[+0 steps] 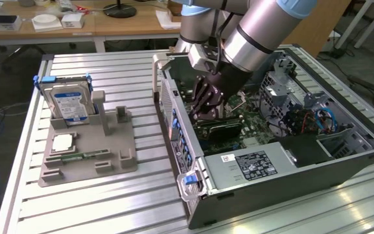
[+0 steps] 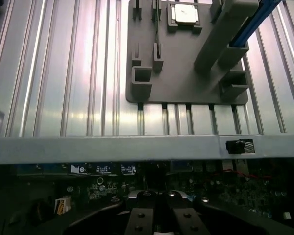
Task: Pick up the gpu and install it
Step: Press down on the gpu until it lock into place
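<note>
Where black gripper (image 1: 206, 111) meets flat gpu (image 1: 221, 129) (green motherboard (image 1: 249, 117) beneath), boxy metal case (image 1: 291, 180)

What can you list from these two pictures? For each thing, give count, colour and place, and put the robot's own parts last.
gpu: one, black, inside the case under the gripper.
Computer case: one, dark grey, open, exterior view's right.
Power supply: one, silver, near corner of the case.
Hard drive: one, silver with blue-white label, upright in the holder.
Parts holder: one, grey, exterior view's left.
Table: one, ribbed aluminium.
Gripper: one, black, at the gpu.
Arm: one, silver and blue.
</note>
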Controlling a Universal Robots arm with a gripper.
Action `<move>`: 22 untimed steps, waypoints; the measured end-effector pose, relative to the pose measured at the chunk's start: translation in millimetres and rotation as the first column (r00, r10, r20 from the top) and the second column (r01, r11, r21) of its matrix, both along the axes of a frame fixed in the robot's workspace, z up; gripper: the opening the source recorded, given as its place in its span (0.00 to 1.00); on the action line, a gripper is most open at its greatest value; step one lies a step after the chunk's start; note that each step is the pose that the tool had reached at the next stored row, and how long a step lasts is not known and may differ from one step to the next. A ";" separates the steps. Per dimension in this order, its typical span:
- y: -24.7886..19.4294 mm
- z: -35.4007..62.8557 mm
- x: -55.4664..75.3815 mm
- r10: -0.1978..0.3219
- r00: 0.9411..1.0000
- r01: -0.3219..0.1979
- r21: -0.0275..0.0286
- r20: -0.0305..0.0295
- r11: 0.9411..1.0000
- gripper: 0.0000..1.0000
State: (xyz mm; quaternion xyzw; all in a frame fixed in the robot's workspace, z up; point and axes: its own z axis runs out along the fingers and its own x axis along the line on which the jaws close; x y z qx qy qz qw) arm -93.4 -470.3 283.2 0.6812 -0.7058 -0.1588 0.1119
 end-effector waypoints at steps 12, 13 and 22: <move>0.4 -0.1 13.3 0.000 1.000 0.000 0.000 -0.001 1.000 0.10; 0.5 -0.1 13.1 0.000 1.000 0.000 0.000 -0.001 1.000 0.10; 1.8 0.0 7.9 0.000 0.998 0.000 0.000 0.059 1.000 0.10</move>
